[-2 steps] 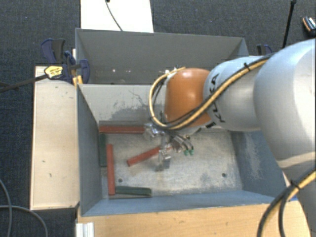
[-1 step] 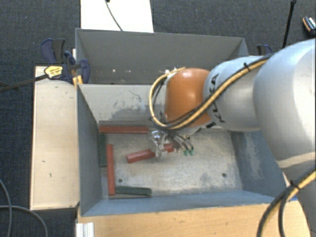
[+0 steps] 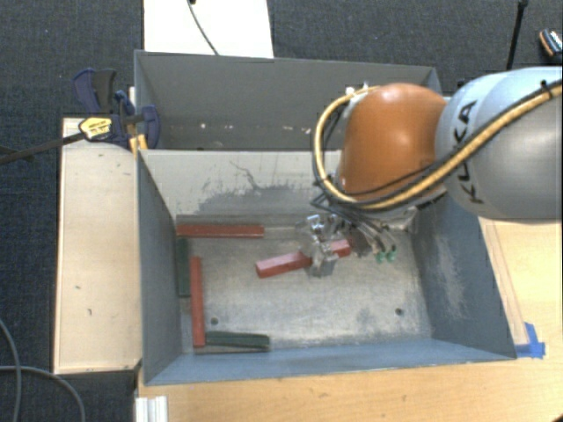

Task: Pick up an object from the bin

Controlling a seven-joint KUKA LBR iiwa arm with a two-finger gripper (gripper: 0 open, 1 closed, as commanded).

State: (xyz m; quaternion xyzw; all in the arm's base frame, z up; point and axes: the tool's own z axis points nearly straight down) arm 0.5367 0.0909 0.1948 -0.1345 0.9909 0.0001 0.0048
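Note:
My gripper [image 3: 320, 255] is low in the middle of the bin, under the orange cover, with its metal fingers on either side of a red rectangular block [image 3: 283, 264]. That block lies slanted on the floor, its right end running between the fingers, and it looks slightly raised there. The fingers appear shut on it. The small green bits just right of the fingers are fittings on the gripper's own tubes.
A red bar [image 3: 220, 230] lies along the back left floor. A second red bar [image 3: 198, 301] and a dark green bar [image 3: 182, 266] run along the left wall. Another dark green bar [image 3: 236, 342] lies at the front left corner.

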